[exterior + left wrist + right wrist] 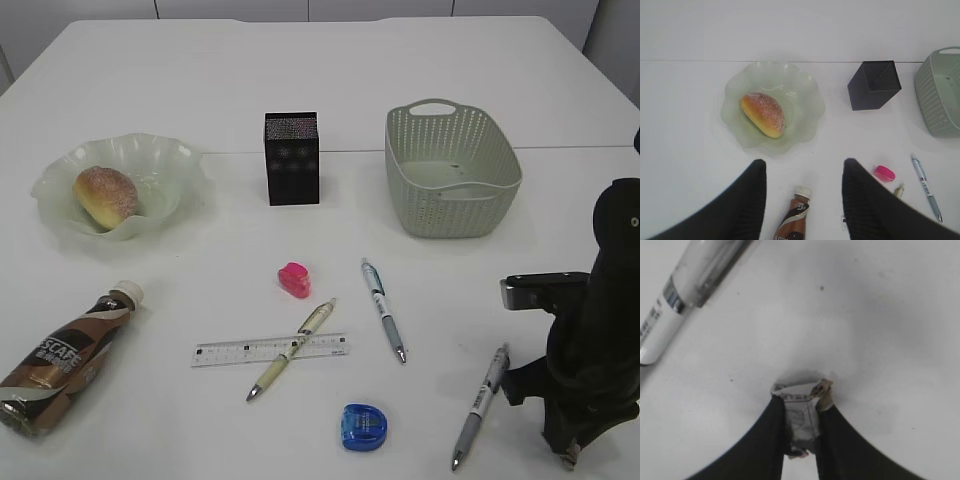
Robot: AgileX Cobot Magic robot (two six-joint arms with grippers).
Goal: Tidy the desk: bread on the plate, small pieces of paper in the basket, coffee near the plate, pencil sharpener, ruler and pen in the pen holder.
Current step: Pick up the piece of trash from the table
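The bread (105, 193) lies on the pale green plate (60, 215) at the left; it also shows in the left wrist view (763, 114). The coffee bottle (65, 358) lies on its side at the front left. My left gripper (804, 172) is open and empty high up in front of the table. My right gripper (802, 410) is shut on a crumpled piece of paper (801, 410), low over the table at the front right (578, 452). The black pen holder (291, 158) and green basket (452, 170) stand at the back. The ruler (270, 349), pens and sharpeners lie in the middle.
A cream pen (291, 350) lies across the ruler. A teal pen (383, 309) and a grey pen (480, 406) lie further right. A pink sharpener (294, 279) and a blue sharpener (363, 427) lie on the table. The basket holds nothing I can see.
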